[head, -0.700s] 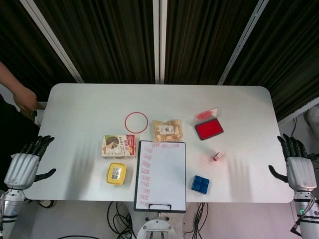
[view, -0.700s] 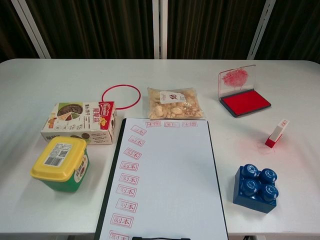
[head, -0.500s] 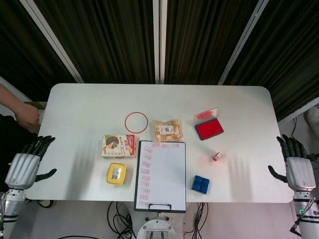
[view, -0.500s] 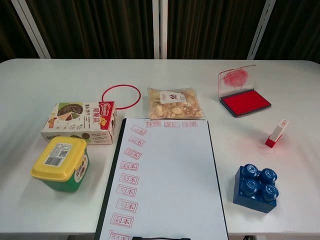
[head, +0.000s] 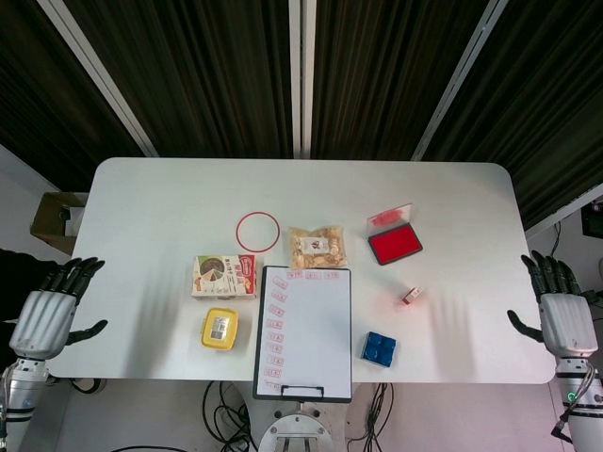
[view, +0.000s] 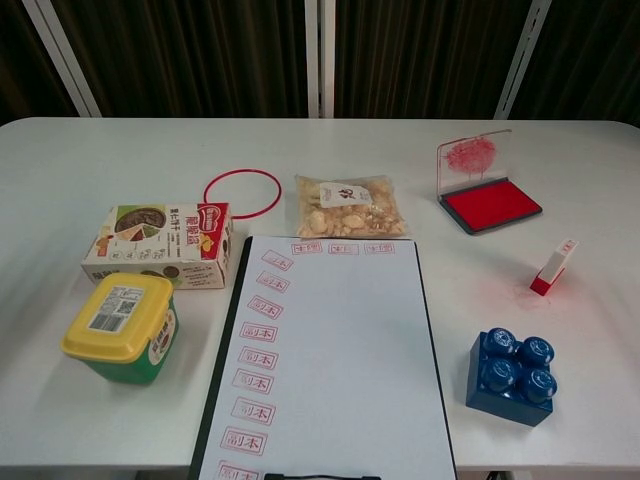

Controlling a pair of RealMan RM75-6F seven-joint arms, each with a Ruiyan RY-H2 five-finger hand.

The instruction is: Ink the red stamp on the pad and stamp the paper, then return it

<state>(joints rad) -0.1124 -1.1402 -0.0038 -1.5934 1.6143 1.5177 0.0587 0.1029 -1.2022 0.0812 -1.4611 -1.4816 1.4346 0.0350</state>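
The small red and white stamp lies tilted on the table over a faint red smudge, right of the clipboard. The red ink pad sits behind it with its clear lid raised. White paper on a black clipboard carries several red stamp marks along its top and left edges. My left hand hangs at the table's left edge, fingers spread and empty. My right hand is off the right edge, fingers apart, holding nothing. Neither hand shows in the chest view.
A blue toy brick sits in front of the stamp. A snack bag, a red ring, a food carton and a yellow-lidded tub lie left of and behind the clipboard. A cardboard box stands off the left edge.
The person's arm at the far left has withdrawn out of sight. Both hands and the table objects stay where they were.
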